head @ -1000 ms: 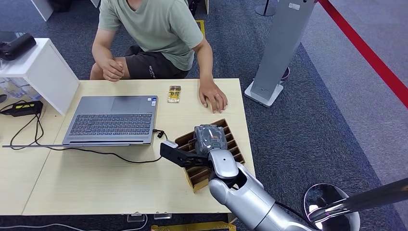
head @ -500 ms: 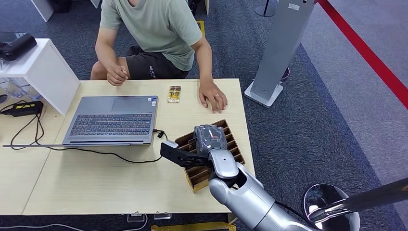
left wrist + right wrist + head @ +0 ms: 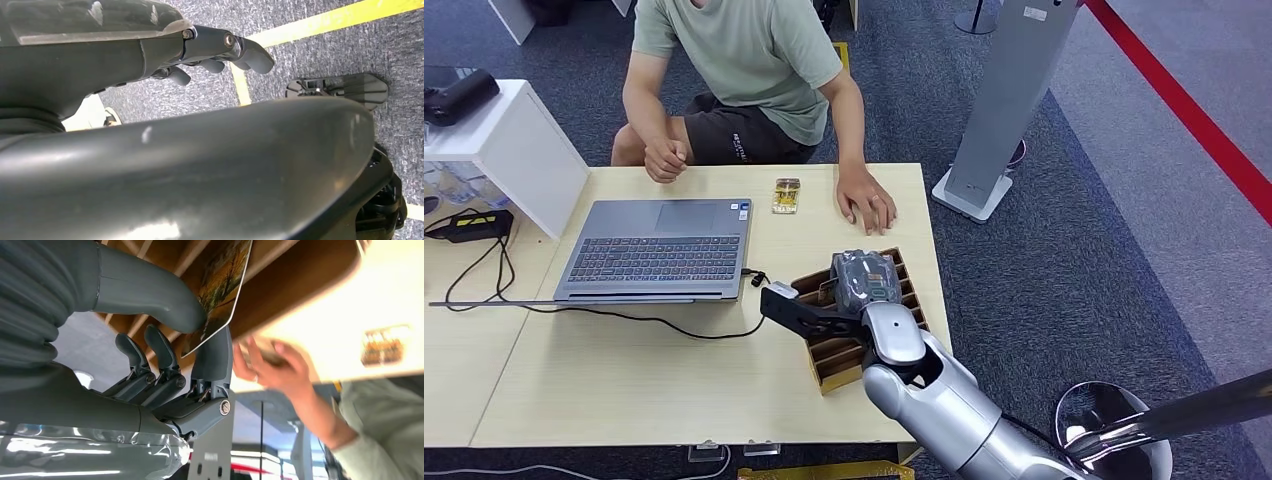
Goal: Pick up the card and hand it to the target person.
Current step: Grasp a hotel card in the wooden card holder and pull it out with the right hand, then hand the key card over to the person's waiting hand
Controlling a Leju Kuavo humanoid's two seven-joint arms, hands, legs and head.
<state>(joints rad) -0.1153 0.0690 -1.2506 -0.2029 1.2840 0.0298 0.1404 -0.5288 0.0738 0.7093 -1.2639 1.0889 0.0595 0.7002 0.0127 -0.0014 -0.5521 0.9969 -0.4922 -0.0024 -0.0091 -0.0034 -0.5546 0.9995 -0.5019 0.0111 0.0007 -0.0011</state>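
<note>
Right hand (image 3: pixel 849 290) sits over the slotted wooden holder (image 3: pixel 902 290) at the counter's (image 3: pixel 624 370) near right corner in the head view, with the pale wrist camera on its black bracket, just off the holder's left end; the person's hand (image 3: pixel 865 200) lies flat on the counter beyond, well apart from it. From the left wrist view, the left hand (image 3: pixel 215 50) hangs over grey carpet with its fingers loosely curled and nothing in them. At the right wrist, the thumb and a finger (image 3: pixel 212 360) pinch the printed card (image 3: pixel 220 285) by its lower edge, the card apparently only just out of the holder. So I judge the pick-up nearly done; the carry across and the handover to the person are left
</note>
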